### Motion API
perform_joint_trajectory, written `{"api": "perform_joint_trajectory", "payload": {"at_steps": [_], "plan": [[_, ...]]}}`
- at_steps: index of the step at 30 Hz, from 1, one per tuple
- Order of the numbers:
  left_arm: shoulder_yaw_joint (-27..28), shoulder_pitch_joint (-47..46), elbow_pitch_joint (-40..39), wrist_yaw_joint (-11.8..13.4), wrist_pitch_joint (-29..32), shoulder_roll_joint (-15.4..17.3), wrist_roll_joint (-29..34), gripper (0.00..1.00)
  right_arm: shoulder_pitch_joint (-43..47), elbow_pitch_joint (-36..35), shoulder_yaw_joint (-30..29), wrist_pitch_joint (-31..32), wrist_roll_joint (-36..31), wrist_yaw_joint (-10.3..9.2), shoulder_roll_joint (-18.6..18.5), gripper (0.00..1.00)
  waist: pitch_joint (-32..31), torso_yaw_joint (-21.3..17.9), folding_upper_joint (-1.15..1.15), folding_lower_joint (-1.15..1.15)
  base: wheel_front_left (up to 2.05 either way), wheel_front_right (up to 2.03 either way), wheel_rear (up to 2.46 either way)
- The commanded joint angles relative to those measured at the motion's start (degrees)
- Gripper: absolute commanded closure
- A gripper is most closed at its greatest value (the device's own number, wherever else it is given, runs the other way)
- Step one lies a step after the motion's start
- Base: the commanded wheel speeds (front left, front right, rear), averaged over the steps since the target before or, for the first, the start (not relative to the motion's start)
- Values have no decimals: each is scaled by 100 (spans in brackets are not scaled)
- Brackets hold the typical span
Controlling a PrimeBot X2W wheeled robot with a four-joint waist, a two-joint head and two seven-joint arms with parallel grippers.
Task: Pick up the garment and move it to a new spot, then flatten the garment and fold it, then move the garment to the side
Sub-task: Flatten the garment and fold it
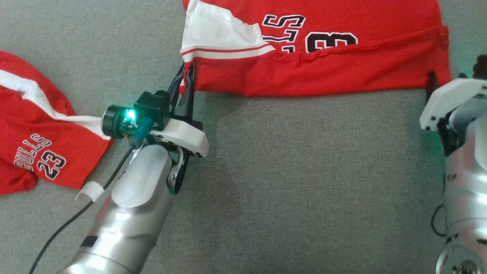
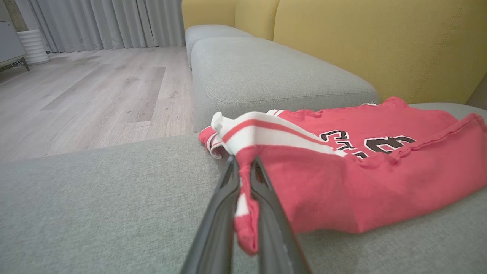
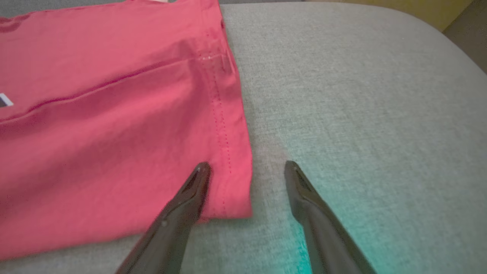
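The red garment (image 1: 323,64) lies along the far side of the grey cushion (image 1: 304,171), its top cut off and its print partly hidden under a turned-over flap, with broad bare cushion nearer the robot. The left gripper (image 1: 186,82) pinches its near left corner. The right gripper (image 3: 246,166) stands spread at the right hem, one finger over cloth and one over cushion. A second red shirt (image 1: 42,133) lies well apart.

user1: how many garments are on the couch (image 1: 304,171) right now?
user2: two red ones lol, far-edge garment (image 1: 315,57) and left-edge garment (image 1: 42,144). two grippers too, left gripper (image 1: 188,74) plus right gripper (image 3: 247,166)
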Motion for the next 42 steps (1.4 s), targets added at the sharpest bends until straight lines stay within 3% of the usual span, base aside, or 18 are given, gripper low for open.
{"api": "perform_joint_trajectory", "payload": {"at_steps": [1, 2, 4, 14, 21, 30, 37, 41, 42], "plan": [[110, -206, -201, 20, -35, 77, 30, 100, -44, 77, 99, 105, -63, -4, 31, 0, 14, 13, 0, 0, 0, 0, 0], [95, -202, -203, 24, -21, 78, 32, 100, -74, 184, 83, 120, -74, -4, 30, 9, 17, 18, 0, 0, 0, 0, 0], [69, -193, -195, 33, 7, 97, 41, 100, -126, 361, 83, 109, -80, -4, 28, 100, 9, 20, 0, 0, 0, 0, 0], [-1, 10, 75, 50, 106, 226, -3, 100, -136, 935, 538, -345, -111, -4, -441, 100, -415, -98, 0, 0, 0, 0, 0], [-80, 315, 336, -103, 406, 270, -152, 100, 29, 1261, 1024, -434, 104, -4, -836, 100, -855, -145, 0, 0, 0, 0, 0], [-403, 1147, 231, -350, 961, 423, -236, 100, 536, 1586, 1944, -282, 990, -4, -1143, 100, -1593, -207, 0, 0, 0, 0, 0], [-580, 1875, -471, -243, 1341, 566, -281, 100, 1270, 1120, 2639, -186, 1924, -4, -1245, 100, -1916, -258, 0, 0, 0, 0, 0], [-601, 2133, -917, -106, 1556, 656, -313, 100, 1670, 570, 2743, -97, 2440, -4, -1326, 100, -1898, -298, 0, 0, 0, 0, 0], [-603, 2167, -1006, -70, 1600, 681, -311, 100, 1750, 422, 2733, -105, 2506, -4, -1365, 84, -1886, -308, 0, 0, 0, 0, 0]]}}
